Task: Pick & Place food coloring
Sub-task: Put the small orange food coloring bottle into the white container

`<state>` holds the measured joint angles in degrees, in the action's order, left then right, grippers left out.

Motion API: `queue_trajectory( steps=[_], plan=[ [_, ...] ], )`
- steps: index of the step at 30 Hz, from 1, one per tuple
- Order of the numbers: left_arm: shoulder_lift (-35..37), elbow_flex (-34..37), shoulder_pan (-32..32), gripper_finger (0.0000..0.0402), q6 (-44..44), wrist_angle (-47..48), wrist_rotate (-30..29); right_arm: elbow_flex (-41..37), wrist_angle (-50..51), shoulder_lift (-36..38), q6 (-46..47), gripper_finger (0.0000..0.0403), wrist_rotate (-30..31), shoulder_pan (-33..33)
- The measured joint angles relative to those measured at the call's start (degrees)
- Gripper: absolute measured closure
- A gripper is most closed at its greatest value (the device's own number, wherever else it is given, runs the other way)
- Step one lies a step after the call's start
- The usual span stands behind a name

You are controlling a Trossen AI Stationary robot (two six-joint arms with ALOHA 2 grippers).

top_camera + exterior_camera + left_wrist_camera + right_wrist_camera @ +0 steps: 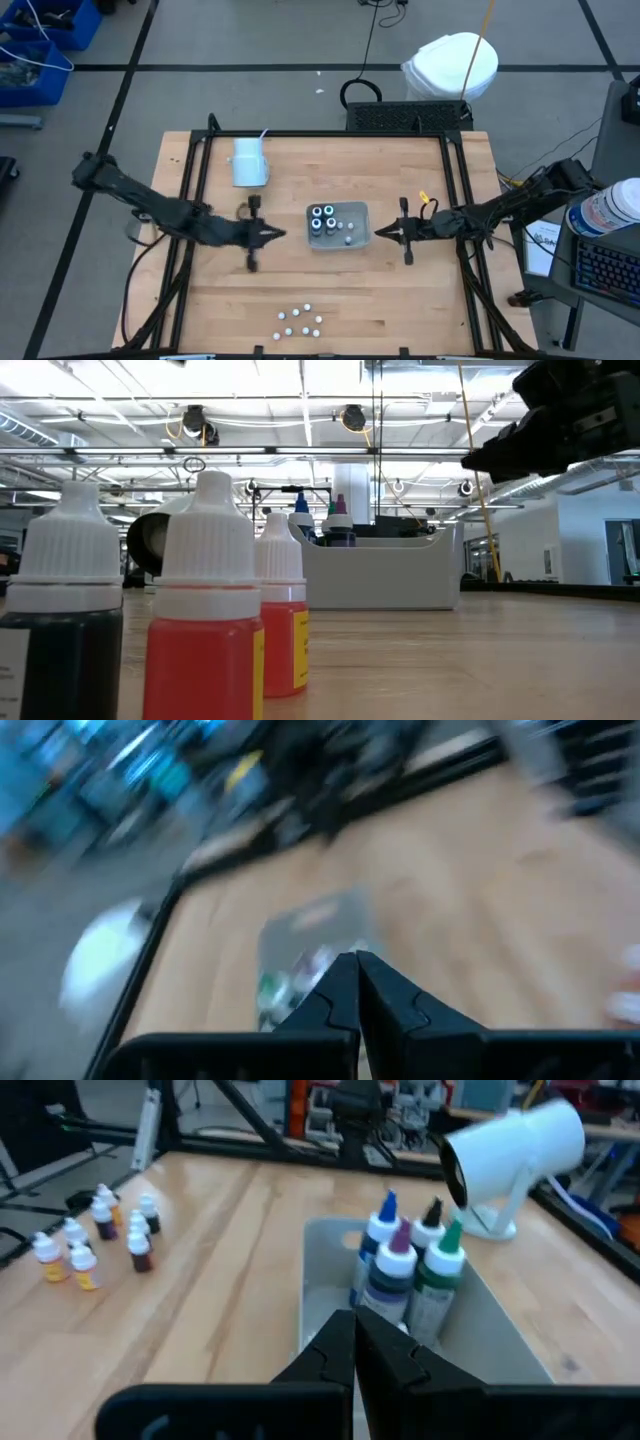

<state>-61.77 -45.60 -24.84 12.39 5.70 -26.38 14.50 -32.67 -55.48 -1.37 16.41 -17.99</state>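
high view: food coloring [325, 222] upright

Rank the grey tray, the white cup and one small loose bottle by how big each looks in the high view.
1. Grey tray, largest.
2. White cup, clearly smaller in outline than the tray.
3. Small loose bottle near the table's front edge, far the smallest, only a dot.

On the pale, plank-striped wooden desk [400, 290], the grey tray [320, 1280] at its middle holds dark-bodied food coloring bottles [405, 1275] with blue, purple, black and green tips over white collars. Near the front edge, the small bottles [300, 321] show white ribbed caps above red, yellow and dark bodies. My fingers [330, 1355] are black, and the cup [248, 162] toward the back edge is white.
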Motion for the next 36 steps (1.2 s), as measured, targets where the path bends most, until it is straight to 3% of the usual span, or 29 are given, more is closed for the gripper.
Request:
queue_trajectory(
  steps=[5, 10, 15, 21, 29, 36],
  plan=[
    [11.4, 4.76, 2.67, 0.0398, 6.48, -6.99, 11.92, 0.0, -1.12, 0.0, -1.74, 0.0403, -0.03, -1.9],
    [17.3, 15.1, 7.66, 0.0398, -6.07, -15.47, 12.87, 0.0, -2.82, -0.02, -2.81, 0.0403, -0.01, -3.64],
    [15.93, 25.24, 6.96, 0.0399, -7.93, -29.65, 12.58, 0.0, -5.2, -0.02, -5.14, 0.0403, -0.02, -4.85],
    [11.81, 34.13, 5.53, 0.04, -7.63, -45.03, 7.21, 0.0, -6.56, -0.02, -5.94, 0.0403, -0.02, -5.02],
    [8.34, 35.38, 5.53, 0.0396, -7.61, -45.84, 6.77, 3.52, -5.3, -2.59, -3.65, 0.0403, 0.02, -5.57],
    [8.08, 35.25, 5.57, 0.0395, -6.11, -46.25, 6.78, 17.57, 3.64, -17.25, -0.98, 0.0403, 2.51, -9.7]
  ],
)
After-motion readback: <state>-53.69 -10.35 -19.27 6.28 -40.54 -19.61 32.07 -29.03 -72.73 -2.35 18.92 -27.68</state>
